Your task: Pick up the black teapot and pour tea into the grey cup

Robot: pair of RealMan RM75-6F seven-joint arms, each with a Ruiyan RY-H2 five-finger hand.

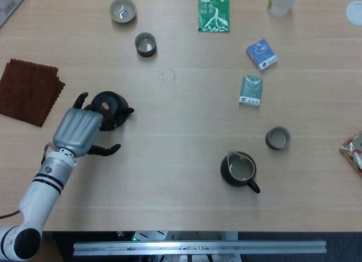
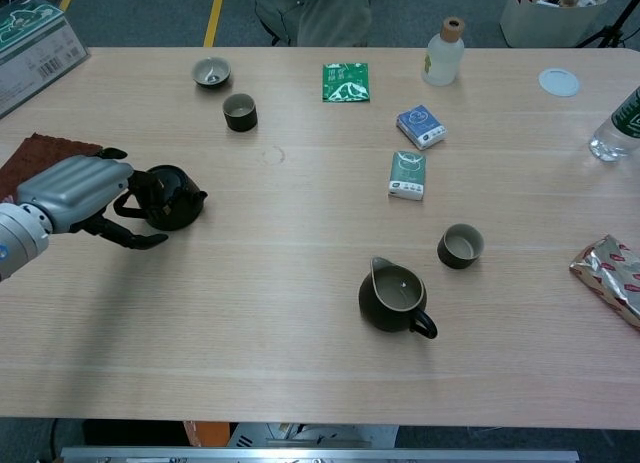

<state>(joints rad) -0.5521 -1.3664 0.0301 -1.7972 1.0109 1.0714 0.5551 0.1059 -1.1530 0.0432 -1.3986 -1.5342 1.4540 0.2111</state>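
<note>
Teapot (image 1: pixel 109 108) is sitting on the table's left side, left hand (image 1: pixel 79 130) cupping its near side, fingers spread, grasp not closed. Grip should be seating on the handle before lifting toward the grey cup (image 1: pixel 278 138).

The round, glossy black teapot (image 1: pixel 110 108) stands upright on the light wooden table (image 1: pixel 181 160) at about nine o'clock from the table's middle. Its lid is on, with a small pale knob at the centre, and its short spout points toward three o'clock. In the chest view the teapot (image 2: pixel 173 196) shows a loop handle on the side opposite its spout.

The small grey cup (image 1: pixel 278 138), a low round ceramic vessel with a pale inside, stands upright at about four o'clock from the table's middle, well apart from the teapot. In the chest view the cup (image 2: pixel 460 246) looks empty.
</note>
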